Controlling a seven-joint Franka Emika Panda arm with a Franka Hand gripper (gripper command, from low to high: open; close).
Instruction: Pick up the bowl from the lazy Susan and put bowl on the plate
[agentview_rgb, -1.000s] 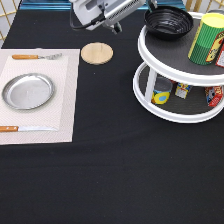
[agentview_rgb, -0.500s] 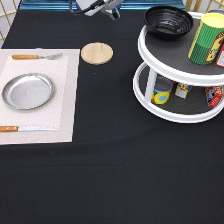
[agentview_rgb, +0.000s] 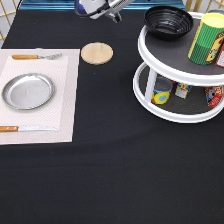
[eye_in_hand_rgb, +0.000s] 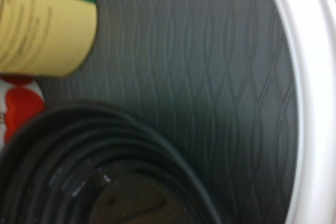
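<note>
Exterior view, working from the bottom upward: bare black tablecloth (agentview_rgb: 115, 180) comes first, then on the exterior view's left a pale rectangular placemat (agentview_rgb: 67, 107) carrying the round shiny silver metal plate (agentview_rgb: 28, 91), which has nothing on it, with a wooden-handled knife (agentview_rgb: 20, 129) below it and a wooden-handled fork (agentview_rgb: 35, 56) above. Just beyond the mat's upper right corner lies a small round wooden coaster (agentview_rgb: 97, 53). On the exterior view's right stands the two-tier round white lazy Susan with dark grey trays (agentview_rgb: 150, 50); small tins sit on its lower tier and a tall yellow-green can (agentview_rgb: 210, 39) on the upper one. The glossy black round ridged bowl (agentview_rgb: 168, 22) rests at the upper tier's far left, not yet lifted. Farthest back, at the top edge, is the robot's silver two-finger gripper (agentview_rgb: 116, 16), well clear of the table; its fingers are apart. The bowl lies to the exterior view's right of the gripper, near but apart. In the wrist view the bowl's ridged rim (eye_in_hand_rgb: 90, 165) fills one corner beside the grey tray and the turntable's white edge.
</note>
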